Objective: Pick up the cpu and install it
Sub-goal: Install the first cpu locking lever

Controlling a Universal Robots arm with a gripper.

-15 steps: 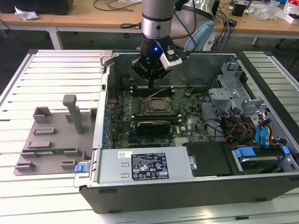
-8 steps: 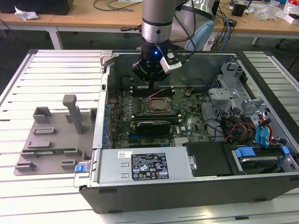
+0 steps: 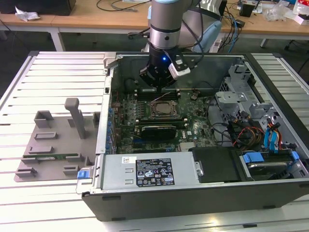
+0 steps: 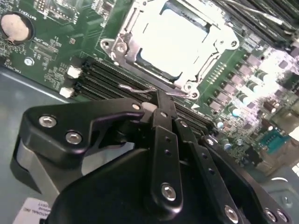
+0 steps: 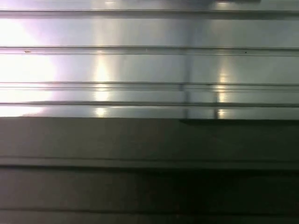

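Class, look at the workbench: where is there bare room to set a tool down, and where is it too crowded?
Bare room: the slatted table beyond the grey holder tray, and the strip at the exterior view's right of the computer case. Crowded: inside the case, around the pincer and socket.

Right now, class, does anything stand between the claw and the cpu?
Only the thin wire lever, which lies along the edge of the socket frame nearest the claw. The silvery top of the cpu is otherwise uncovered.
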